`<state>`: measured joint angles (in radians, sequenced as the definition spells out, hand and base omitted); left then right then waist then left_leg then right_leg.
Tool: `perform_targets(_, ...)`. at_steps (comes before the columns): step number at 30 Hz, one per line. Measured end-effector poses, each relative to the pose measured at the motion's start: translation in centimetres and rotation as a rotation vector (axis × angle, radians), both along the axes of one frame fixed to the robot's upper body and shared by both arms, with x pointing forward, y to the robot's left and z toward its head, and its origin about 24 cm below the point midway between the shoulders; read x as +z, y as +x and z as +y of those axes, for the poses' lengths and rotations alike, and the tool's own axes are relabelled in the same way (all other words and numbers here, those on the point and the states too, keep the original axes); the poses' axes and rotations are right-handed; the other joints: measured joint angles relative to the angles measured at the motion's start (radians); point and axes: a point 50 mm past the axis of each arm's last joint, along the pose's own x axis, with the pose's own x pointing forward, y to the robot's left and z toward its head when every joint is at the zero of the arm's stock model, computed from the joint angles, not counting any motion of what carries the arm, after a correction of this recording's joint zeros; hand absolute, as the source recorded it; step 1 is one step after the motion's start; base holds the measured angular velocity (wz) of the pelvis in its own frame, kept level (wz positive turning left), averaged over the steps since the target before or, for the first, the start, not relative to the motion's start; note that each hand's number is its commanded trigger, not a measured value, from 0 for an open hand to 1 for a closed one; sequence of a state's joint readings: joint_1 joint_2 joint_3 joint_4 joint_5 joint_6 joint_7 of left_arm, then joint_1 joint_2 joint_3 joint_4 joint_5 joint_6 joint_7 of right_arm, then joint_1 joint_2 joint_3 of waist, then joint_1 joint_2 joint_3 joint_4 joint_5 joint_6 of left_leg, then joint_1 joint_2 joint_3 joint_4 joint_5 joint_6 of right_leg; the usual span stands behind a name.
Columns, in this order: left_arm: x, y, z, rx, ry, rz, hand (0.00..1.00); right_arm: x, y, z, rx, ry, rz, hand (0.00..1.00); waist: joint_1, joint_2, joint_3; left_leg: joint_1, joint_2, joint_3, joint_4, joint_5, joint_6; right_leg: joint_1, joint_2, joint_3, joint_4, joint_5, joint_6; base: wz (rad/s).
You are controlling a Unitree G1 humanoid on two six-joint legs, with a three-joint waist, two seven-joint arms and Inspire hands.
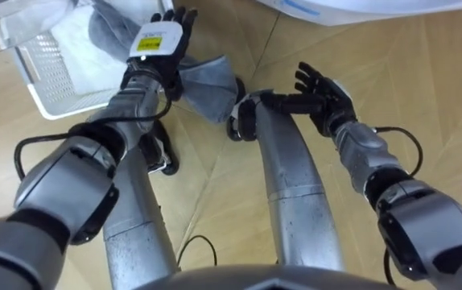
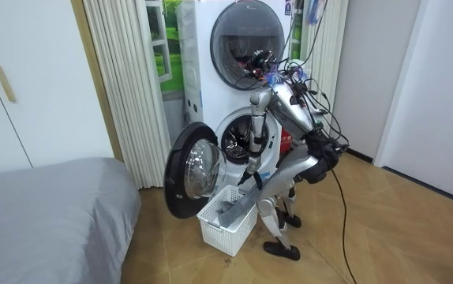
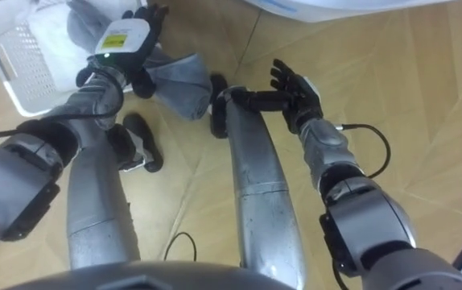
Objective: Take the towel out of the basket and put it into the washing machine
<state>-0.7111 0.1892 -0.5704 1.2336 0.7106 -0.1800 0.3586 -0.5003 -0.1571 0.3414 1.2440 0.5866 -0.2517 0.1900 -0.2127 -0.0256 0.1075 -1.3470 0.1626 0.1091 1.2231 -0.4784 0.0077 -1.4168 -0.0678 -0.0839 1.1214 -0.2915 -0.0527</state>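
I stand bent forward before the lower washing machine [image 2: 238, 142], whose round door [image 2: 191, 170] hangs open toward the room view's left. A grey towel [image 1: 207, 80] trails out of the white laundry basket [image 1: 54, 76] on the floor. My left hand [image 1: 179, 24] is open over the towel, just above the basket's rim. In the room view the towel [image 2: 238, 201] stretches from the basket [image 2: 226, 221] up to that hand. My right hand [image 1: 323, 89] hovers open and holds nothing, fingers spread, to the right of the towel over the wooden floor.
More grey and white laundry [image 1: 70, 40] lies in the basket. A white curved edge [image 1: 336, 8] crosses the top of the eye views. A second machine [image 2: 246, 35] is stacked above the lower one. A curtain [image 2: 124, 87] and a grey bed [image 2: 45, 213] are at the room view's left.
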Motion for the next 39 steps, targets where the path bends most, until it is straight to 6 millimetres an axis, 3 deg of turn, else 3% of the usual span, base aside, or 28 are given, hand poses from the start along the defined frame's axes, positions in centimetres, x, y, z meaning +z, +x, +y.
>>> perform_targets(1, 0.0, 0.0, 0.0, -0.011, 0.009, 0.004, 1.00, 0.0, 0.0, 0.0, 0.000, 0.002, 0.000, 0.00, -0.001, 0.000, -0.0001, 0.000, -0.001, 0.000, 0.000, 0.000, 0.000, 0.000, 0.000, 0.000, 0.001, -0.002, 0.001, 0.09)
perform_targets(9, -1.1, -0.9, -1.6, -0.162, 0.110, 0.105, 1.00, 0.2, 0.1, 0.7, 0.053, -0.012, -0.031, 0.00, -0.041, -0.013, -0.0003, -0.003, -0.003, -0.002, 0.029, -0.021, 0.000, -0.007, -0.004, 0.003, 0.035, -0.023, 0.002, 0.01)
perform_targets(20, -2.0, -1.5, -1.5, -0.174, 0.140, 0.189, 1.00, 0.0, -0.1, 1.8, 0.103, -0.027, -0.036, 0.00, -0.069, -0.041, -0.0100, 0.003, -0.003, -0.005, 0.032, -0.021, 0.000, 0.003, -0.013, -0.003, 0.040, -0.029, 0.002, 0.01)
perform_targets(30, -4.3, -3.6, -1.1, -0.192, 0.174, 0.303, 1.00, -1.7, -1.7, 1.7, 0.105, -0.075, 0.044, 0.00, -0.068, -0.054, -0.0214, 0.123, -0.013, -0.001, -0.044, -0.013, 0.003, 0.128, -0.018, -0.009, -0.036, -0.022, 0.011, 0.01)
perform_targets(39, -6.8, -6.4, -2.6, -0.239, 0.154, 0.422, 1.00, -4.0, -4.5, 0.5, 0.097, -0.134, 0.177, 0.00, -0.027, -0.035, -0.0329, 0.317, -0.018, 0.026, -0.186, 0.008, 0.009, 0.321, -0.019, -0.022, -0.174, -0.010, 0.024, 0.00)
